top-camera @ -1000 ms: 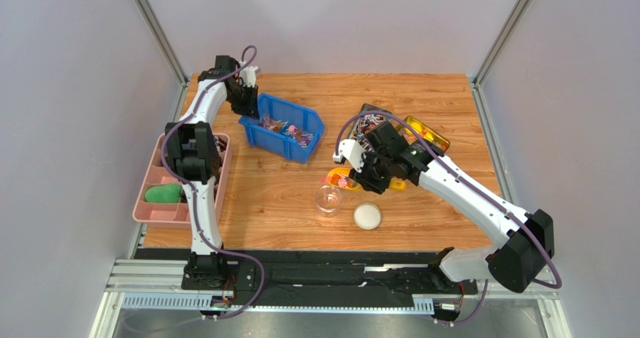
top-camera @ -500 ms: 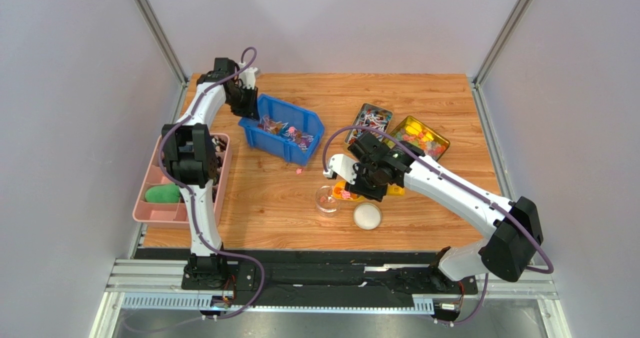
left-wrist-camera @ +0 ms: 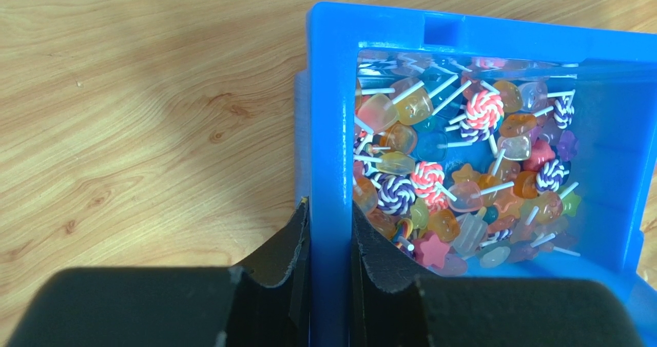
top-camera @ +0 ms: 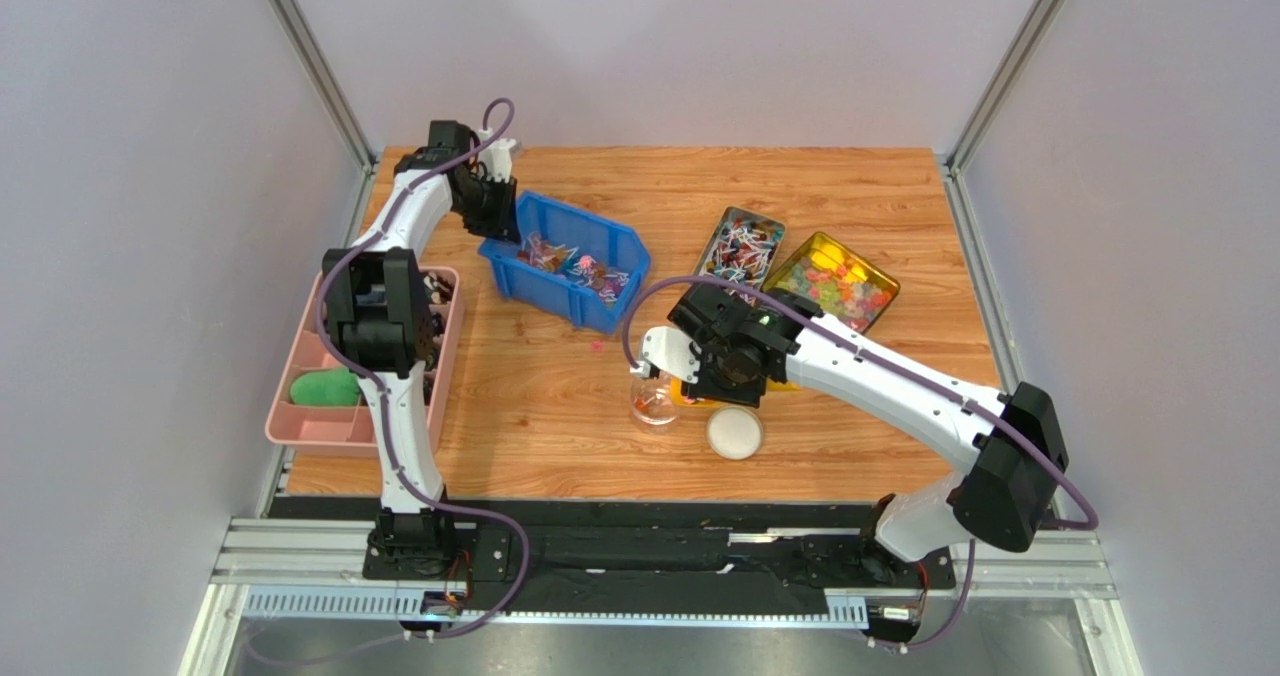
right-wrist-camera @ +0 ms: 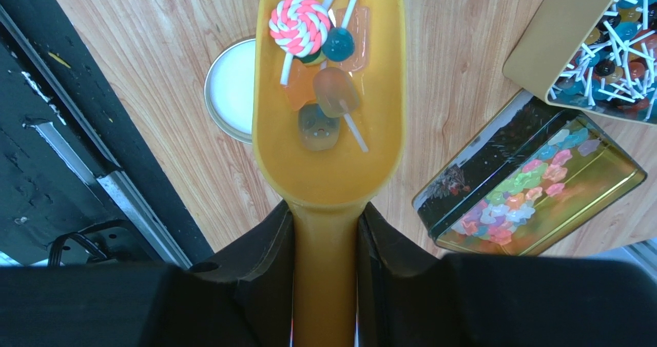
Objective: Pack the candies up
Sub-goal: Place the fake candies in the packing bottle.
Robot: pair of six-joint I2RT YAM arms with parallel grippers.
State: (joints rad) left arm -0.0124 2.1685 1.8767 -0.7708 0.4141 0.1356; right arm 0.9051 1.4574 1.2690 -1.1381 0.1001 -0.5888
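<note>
The candies [left-wrist-camera: 463, 170] are small mixed-colour sweets, many on sticks, heaped in a blue bin [top-camera: 568, 261]. My left gripper [left-wrist-camera: 330, 231] is shut on the bin's left wall [left-wrist-camera: 331, 116], at the bin's far-left corner in the top view [top-camera: 493, 211]. My right gripper [right-wrist-camera: 325, 239] is shut on the handle of a yellow scoop [right-wrist-camera: 328, 154]. The scoop carries a few candies [right-wrist-camera: 316, 62]. In the top view the right gripper [top-camera: 703, 358] holds the scoop over a clear jar [top-camera: 654, 400]. One loose candy [top-camera: 598, 342] lies on the table.
A white lid [top-camera: 735, 432] lies right of the jar and also shows in the right wrist view [right-wrist-camera: 231, 89]. Two open tins of sweets [top-camera: 744, 241] [top-camera: 834, 279] stand behind the right arm. A pink divided tray [top-camera: 278, 421] with a green lump [top-camera: 323, 388] sits at the left edge.
My right arm has moved the scoop only a little, at the clear jar. A loose candy now lies on the table. The left arm has not moved.
</note>
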